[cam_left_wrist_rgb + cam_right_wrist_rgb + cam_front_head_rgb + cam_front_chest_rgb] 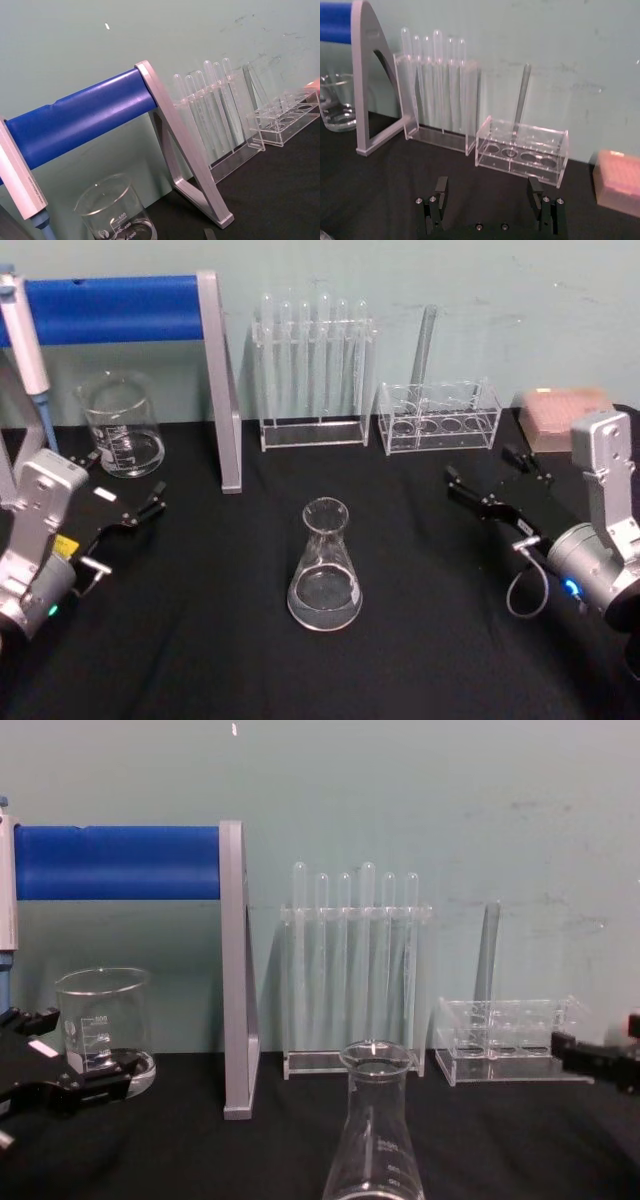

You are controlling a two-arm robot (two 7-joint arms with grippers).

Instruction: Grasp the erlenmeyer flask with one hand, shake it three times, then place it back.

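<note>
Head view gives you the clear glass conical erlenmeyer flask (325,568) standing upright on the black table (200,640), near centre, apart from both arms. Your right black gripper (485,478) sits to the flask's right with its fingers spread wide and nothing between them. Your left black gripper (125,490) hovers at the table's left edge, open and empty, just beside the straight-walled glass beaker (122,426).
</note>
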